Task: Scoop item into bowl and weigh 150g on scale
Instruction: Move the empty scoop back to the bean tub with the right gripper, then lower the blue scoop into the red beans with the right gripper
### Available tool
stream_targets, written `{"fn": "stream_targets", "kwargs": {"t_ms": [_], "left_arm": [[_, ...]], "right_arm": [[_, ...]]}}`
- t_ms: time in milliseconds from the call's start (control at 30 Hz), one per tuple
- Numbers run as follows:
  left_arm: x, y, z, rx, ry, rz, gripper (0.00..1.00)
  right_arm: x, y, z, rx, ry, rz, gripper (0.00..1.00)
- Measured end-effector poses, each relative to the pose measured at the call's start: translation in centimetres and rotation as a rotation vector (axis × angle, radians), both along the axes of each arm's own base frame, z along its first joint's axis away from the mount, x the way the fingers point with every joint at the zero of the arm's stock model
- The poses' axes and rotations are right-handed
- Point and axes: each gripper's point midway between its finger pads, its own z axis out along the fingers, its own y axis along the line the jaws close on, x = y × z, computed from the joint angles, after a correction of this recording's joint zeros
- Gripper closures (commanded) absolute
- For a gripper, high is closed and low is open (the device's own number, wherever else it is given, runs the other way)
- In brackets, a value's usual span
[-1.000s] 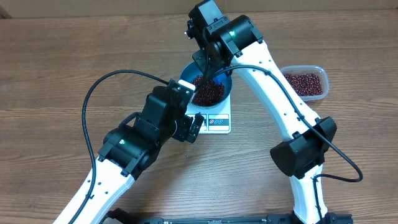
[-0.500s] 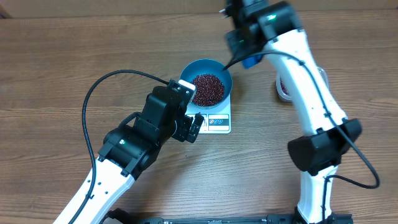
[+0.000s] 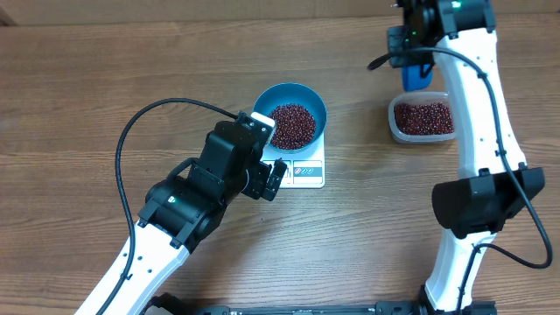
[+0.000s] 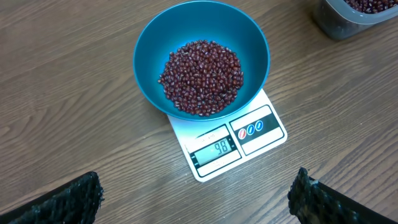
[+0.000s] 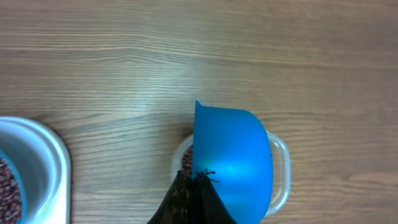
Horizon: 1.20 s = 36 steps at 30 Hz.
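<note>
The beans [image 4: 202, 76] lie in a dark red-brown heap at the bottom of the blue bowl [image 4: 149, 37], filling only its lower part, with bare blue wall above them all round. The bowl sits on the far part of the white scale [image 4: 264, 140], near the middle of the wooden table [image 3: 87, 87], and leaves the near edge with its buttons and display uncovered; the display reads 98. Just left of the scale hangs the left gripper [image 4: 196, 186], its two dark fingers spread wide with nothing between them, apart from both bowl and scale. Well off to the right sits a clear plastic tub [image 3: 394, 122], with more of the same beans covering its floor. At the far edge of that tub the right gripper [image 5: 194, 198] is clamped tight on the handle of a small blue scoop [image 5: 233, 162], which hangs above the tub's rim. From the wrist view only the scoop's smooth outer side shows, so I cannot tell whether anything is in it.
</note>
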Motion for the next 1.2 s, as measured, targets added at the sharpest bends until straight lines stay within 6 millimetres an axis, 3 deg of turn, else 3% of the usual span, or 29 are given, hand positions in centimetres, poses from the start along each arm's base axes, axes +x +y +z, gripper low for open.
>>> {"fn": "stream_targets", "kwargs": {"t_ms": [167,500,933,1200], "left_arm": [[0.0,0.0,0.0,0.0,0.0,0.0,0.0],[0.0,0.0,0.0,0.0,0.0,0.0,0.0],[0.0,0.0,0.0,0.0,0.0,0.0,0.01],[0.0,0.0,0.0,0.0,0.0,0.0,0.0]], "right_arm": [[0.2,-1.8,-0.6,0.004,0.005,-0.051,0.96],[-1.8,-2.9,-7.0,-0.011,0.173,-0.079,0.96],[-1.7,-4.1,-9.4,-0.066,0.186,-0.104,0.96],[-2.6,-4.4,-12.3,-0.083,0.232,-0.106,0.96]]}}
